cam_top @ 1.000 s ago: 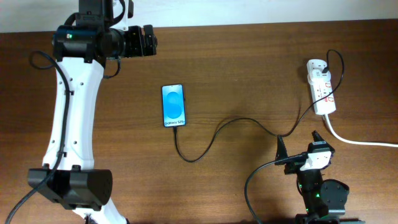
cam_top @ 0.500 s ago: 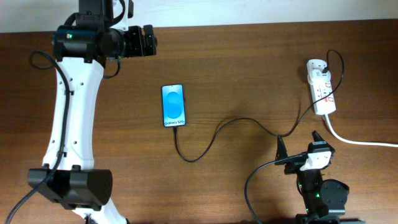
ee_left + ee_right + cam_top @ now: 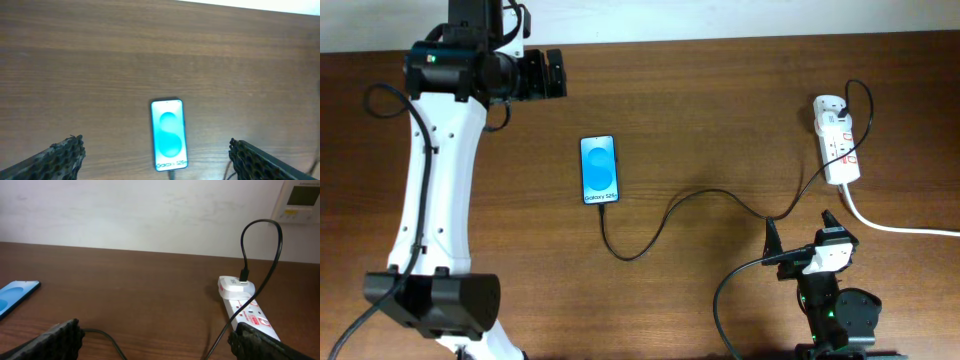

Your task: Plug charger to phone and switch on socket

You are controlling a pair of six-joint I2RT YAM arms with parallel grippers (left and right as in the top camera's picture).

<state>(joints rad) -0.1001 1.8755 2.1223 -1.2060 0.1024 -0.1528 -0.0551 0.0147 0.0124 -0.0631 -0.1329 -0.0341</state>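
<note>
Now, overhead, your left arm runs up the left side of the frame, with the left gripper [image 3: 548,74] at the upper left, well apart from the phone [image 3: 600,170]. The right gripper [image 3: 800,235] sits at the lower right. The charger [image 3: 710,192] loops from the phone's lower edge across to the socket [image 3: 837,150] at the upper right.

In the left wrist view, the fingers [image 3: 60,157] stand wide apart and hold nothing (the blue screen glows low in the frame).

In the right wrist view, its fingers [image 3: 55,337] are likewise spread and empty. Here too you can see the cable entering a white adapter [image 3: 235,286] on the socket.
</note>
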